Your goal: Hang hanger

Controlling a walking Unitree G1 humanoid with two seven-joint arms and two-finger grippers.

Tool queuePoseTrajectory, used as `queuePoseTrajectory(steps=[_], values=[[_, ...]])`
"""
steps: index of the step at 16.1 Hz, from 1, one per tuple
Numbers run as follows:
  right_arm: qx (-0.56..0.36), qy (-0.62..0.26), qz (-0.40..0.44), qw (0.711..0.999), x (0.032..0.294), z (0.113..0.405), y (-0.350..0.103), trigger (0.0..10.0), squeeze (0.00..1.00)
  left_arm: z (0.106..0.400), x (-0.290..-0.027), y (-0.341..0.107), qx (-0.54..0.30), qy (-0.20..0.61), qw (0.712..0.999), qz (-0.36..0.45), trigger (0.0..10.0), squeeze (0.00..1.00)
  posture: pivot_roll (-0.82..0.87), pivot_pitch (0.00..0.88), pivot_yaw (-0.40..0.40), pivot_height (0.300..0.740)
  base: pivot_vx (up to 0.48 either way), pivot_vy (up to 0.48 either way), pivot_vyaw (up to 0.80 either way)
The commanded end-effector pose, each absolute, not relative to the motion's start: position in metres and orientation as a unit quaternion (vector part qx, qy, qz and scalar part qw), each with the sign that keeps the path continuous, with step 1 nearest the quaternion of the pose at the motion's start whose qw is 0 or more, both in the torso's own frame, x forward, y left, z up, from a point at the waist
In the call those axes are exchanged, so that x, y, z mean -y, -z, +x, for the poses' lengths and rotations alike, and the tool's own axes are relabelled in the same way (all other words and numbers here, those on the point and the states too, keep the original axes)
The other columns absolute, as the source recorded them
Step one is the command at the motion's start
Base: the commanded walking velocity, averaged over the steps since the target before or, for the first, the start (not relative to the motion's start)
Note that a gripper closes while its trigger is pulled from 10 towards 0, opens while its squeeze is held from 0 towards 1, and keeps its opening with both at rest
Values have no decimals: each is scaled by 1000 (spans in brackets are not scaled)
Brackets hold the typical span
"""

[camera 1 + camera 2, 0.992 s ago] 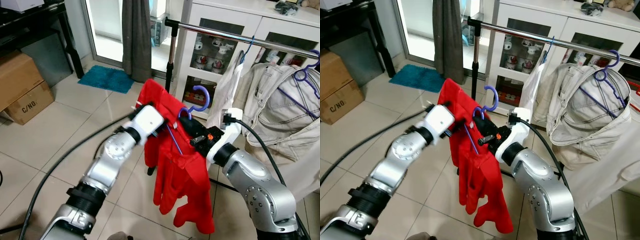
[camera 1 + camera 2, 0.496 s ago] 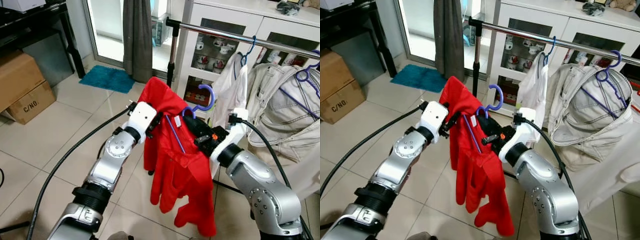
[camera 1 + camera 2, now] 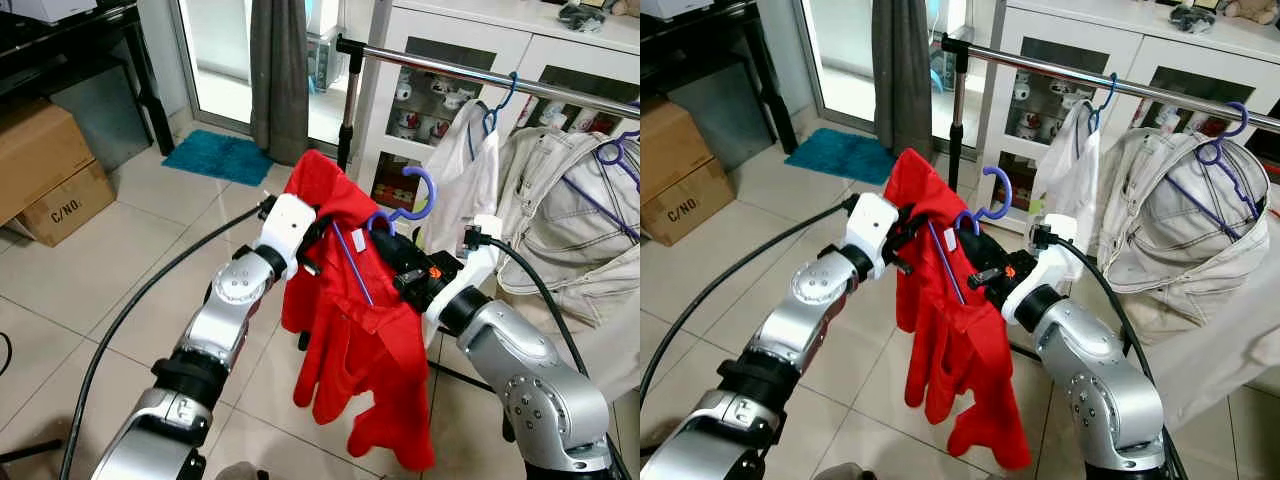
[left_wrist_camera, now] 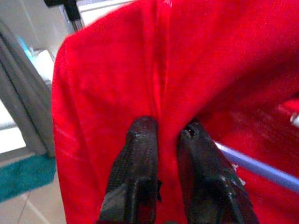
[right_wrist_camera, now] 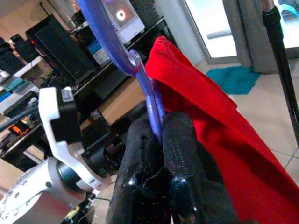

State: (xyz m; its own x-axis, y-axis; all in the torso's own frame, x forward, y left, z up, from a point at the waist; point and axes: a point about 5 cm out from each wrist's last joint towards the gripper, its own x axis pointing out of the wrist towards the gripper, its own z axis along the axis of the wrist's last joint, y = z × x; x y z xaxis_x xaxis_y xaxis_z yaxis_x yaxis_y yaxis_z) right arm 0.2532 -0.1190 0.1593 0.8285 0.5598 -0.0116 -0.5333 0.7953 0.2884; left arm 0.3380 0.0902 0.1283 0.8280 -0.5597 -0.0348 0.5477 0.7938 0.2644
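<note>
A red garment (image 3: 355, 340) hangs on a blue hanger whose hook (image 3: 420, 195) points up, just below and in front of the steel rail (image 3: 450, 70). My right gripper (image 3: 398, 258) is shut on the hanger's neck; in the right wrist view its fingers (image 5: 180, 140) pinch the blue stem (image 5: 150, 100) beside the red collar. My left gripper (image 3: 312, 238) holds the garment's left shoulder, and its two black fingers (image 4: 140, 154) are closed on a fold of red cloth (image 4: 154, 60). The hook is clear of the rail.
A white garment (image 3: 470, 160) on a blue hanger and a beige jacket (image 3: 570, 220) hang on the rail to the right. The rack's post (image 3: 347, 110) stands behind the red garment. A white cabinet (image 3: 440, 40), a grey curtain (image 3: 280, 70), a teal mat (image 3: 220, 157) and a cardboard box (image 3: 45, 170) surround it.
Both arms have carried the hanger and red garment a little to the right and nearer the rail. Both grips stay as they were.
</note>
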Motion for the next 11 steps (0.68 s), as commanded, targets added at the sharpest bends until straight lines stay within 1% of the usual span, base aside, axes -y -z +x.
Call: queuePoseTrajectory(steps=[1, 8, 10, 11], values=[[-21, -303, 138, 943, 119, 249, -172, 0, 0, 340, -88, -132, 31, 297, 946, 127, 0, 0, -114, 0, -21, 740, 0, 0, 0], [-38, -284, 126, 950, 123, 251, -166, 0, 0, 332, -90, -136, 53, 331, 937, 102, 0, 0, -113, 0, -15, 740, 0, 0, 0], [-52, -282, 106, 952, 125, 251, -162, 0, 0, 328, -93, -143, 71, 350, 930, 83, 0, 0, -114, 0, -15, 740, 0, 0, 0], [-76, -278, 88, 954, 128, 250, -154, 0, 0, 321, -101, -149, 74, 392, 914, 73, 0, 0, -115, 0, -11, 740, 0, 0, 0]])
